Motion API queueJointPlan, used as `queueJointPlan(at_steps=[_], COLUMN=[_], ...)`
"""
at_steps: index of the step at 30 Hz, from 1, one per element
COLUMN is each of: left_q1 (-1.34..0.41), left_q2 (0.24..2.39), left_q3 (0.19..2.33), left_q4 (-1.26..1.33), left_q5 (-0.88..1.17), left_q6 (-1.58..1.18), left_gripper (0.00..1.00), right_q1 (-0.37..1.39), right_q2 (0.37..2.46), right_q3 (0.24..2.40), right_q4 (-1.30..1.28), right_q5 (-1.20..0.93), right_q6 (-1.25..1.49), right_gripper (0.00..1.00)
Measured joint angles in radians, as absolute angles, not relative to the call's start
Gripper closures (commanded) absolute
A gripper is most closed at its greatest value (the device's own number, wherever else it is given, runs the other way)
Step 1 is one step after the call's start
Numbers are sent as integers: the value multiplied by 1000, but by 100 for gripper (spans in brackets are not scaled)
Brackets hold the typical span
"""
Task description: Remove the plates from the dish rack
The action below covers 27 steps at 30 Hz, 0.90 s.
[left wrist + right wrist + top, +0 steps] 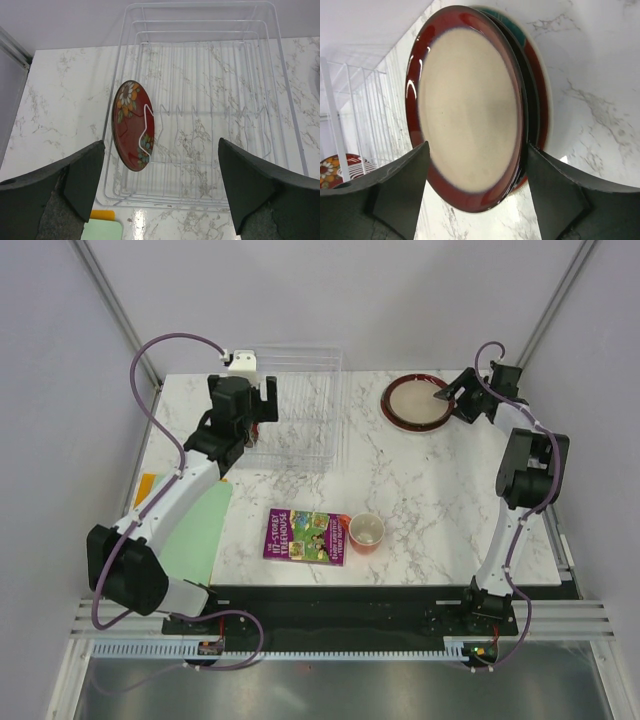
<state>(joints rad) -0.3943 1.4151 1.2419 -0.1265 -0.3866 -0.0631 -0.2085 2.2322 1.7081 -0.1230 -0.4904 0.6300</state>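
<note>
Marble desk point(420, 490) carries the dish rack point(210, 100). One red floral plate point(133, 125) stands edgewise at its left end, ahead-left of the spread left claw point(160, 175), the nearer arm. Right claw point(475, 185), spread too, flanks stacked plates point(470, 115).

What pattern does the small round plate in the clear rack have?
Dark red floral plate; left wrist view.

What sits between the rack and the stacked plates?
Nothing. In the top view, only bare marble table separates the rack from the plate stack.
</note>
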Motion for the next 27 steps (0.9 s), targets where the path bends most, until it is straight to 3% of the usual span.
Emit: queueJointPlan(at_steps=[10, 17, 20, 23, 27], left_q1=[-376, -351, -339, -325, -304], left_q2=[1516, 1619, 1666, 1711, 1750], left_q3=[1268, 1306, 1336, 1369, 1394], left_q4=[-134, -141, -144, -148, -156], left_q5=[-489, -534, -550, -551, -547], left_q6=[19, 33, 34, 34, 34], left_gripper=[0, 2, 7, 21, 18], right_q1=[-209, -207, -200, -191, -182], right_q2=[2026, 1815, 1747, 1691, 1650], right_q3=[1705, 1574, 1516, 1461, 1415], right_q4=[-318, -326, -320, -310, -301], right_q5=[-248, -197, -204, -213, -226], right_q6=[447, 411, 411, 411, 411], right_gripper=[10, 10, 10, 11, 11])
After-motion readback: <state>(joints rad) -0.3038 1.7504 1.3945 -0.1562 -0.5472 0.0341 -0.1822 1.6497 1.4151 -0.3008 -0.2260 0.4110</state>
